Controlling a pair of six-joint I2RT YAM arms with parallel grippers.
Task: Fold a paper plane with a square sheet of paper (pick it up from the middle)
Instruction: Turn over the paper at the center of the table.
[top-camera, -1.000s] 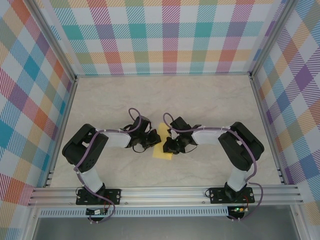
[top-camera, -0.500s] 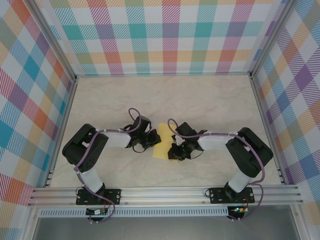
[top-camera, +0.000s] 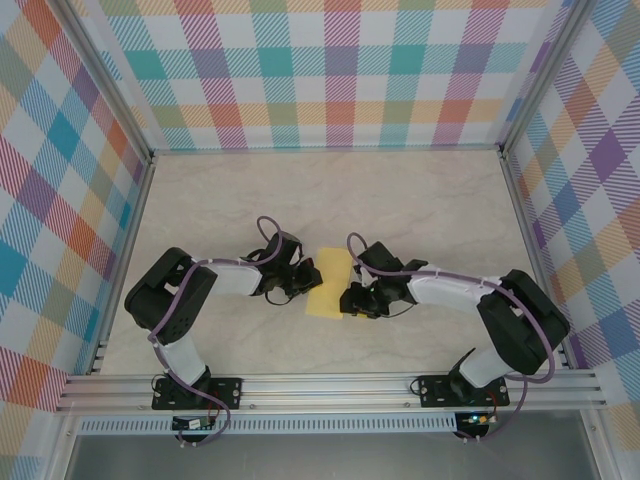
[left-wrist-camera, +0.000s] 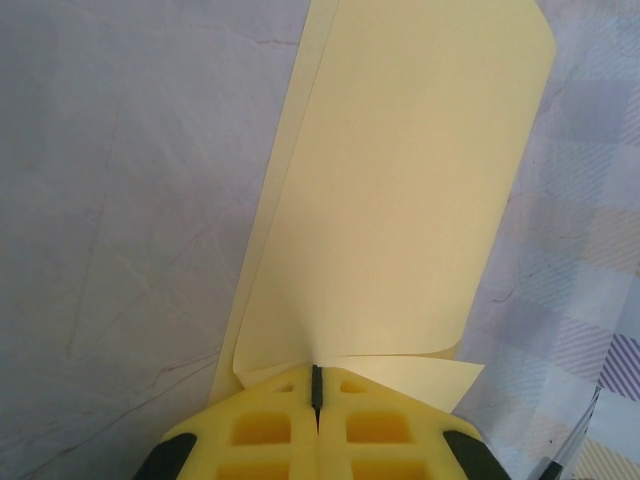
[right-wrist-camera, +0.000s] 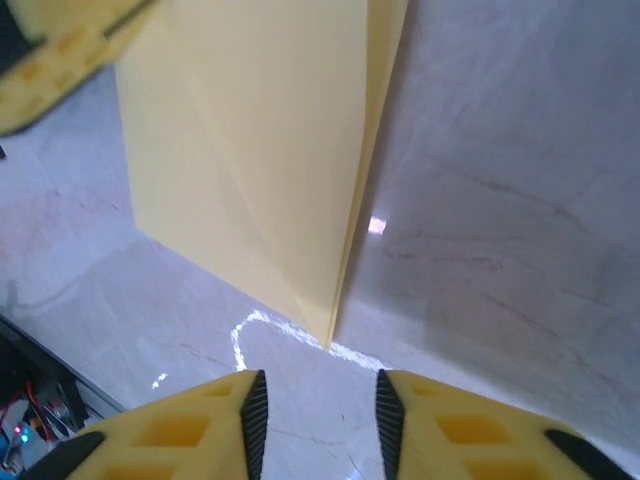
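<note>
The surface (top-camera: 420, 200) is pale cream with thin grey lines in it, like stone. It is smooth and a bit shiny. In the right wrist view a small spot of light (right-wrist-camera: 376, 225) shines on it.

Around the surface stand three walls (top-camera: 320, 70) with a checked pattern of many colours: teal, orange, purple, yellow and pink. Silver metal posts (top-camera: 100, 80) run up the corners. A silver metal rail (top-camera: 330, 385) runs along the near edge, and both arms are bolted to it. The arms are black and white, with purple cables (top-camera: 268, 225) looped over them.

The yellow paper (top-camera: 331, 283) is near the middle of the surface, a little toward the near edge, right between the two arms. It is folded over, so it looks long and narrow, and two layers show along one side (left-wrist-camera: 300, 150).

The left gripper (top-camera: 303, 281) is at the left side of the paper. Its yellow fingers are pressed together and pinch the edge of the paper (left-wrist-camera: 317, 385).

The right gripper (top-camera: 350, 298) is just beside the paper's right side. Its fingers are spread apart with a gap between them (right-wrist-camera: 320, 400). They hold nothing. A pointed corner of the paper (right-wrist-camera: 328, 340) reaches down toward the surface just in front of that gap.
</note>
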